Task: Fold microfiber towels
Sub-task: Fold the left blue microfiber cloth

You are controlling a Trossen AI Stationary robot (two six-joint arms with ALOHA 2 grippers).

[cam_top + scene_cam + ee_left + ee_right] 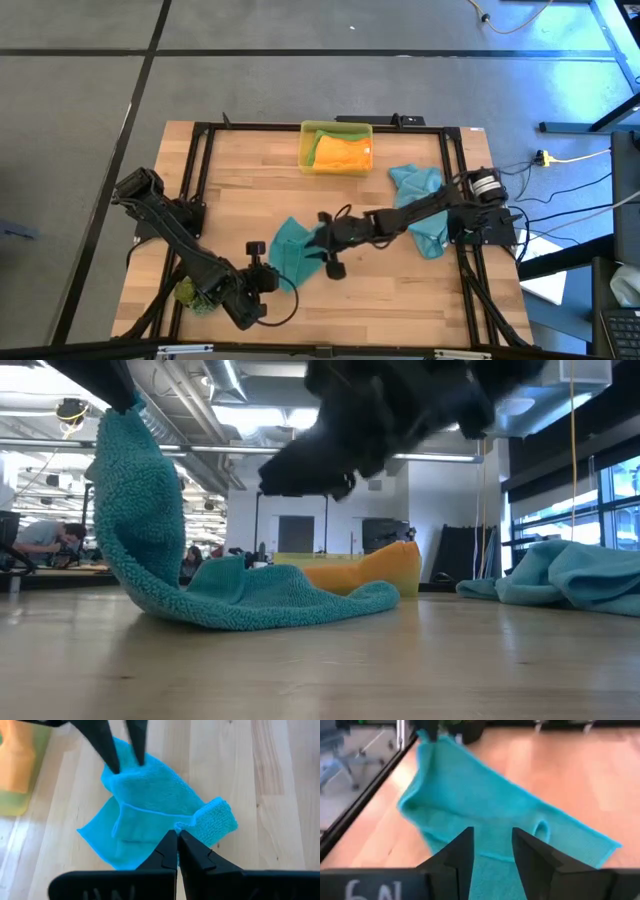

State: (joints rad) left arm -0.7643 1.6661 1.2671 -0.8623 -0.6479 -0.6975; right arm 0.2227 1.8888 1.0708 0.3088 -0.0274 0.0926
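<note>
A yellow see-through bin (335, 148) sits at the far middle of the table. An orange towel (342, 153) is stuffed inside it next to a green cloth.

The right wrist view shows white marks like "6N" on the dark gripper body, but the writing is cut off.

The table (400, 290) is light wood with a black frame around it. The floor is grey. Behind the table there is a big room with ceiling lights, pipes and windows, and a person sits at a desk far off.

A teal towel (296, 245) lies in the middle of the table. The left gripper (177, 837) has its fingers pinched tight on one corner of it, and lifts that corner up. The right gripper (492, 847) has its fingers partly apart, right over the other side of the same towel. I cannot tell if they squeeze it. Another teal towel (420, 200) lies crumpled at the right side, partly under the right arm. A little green plant tuft (187, 292) sits at the near left.
</note>
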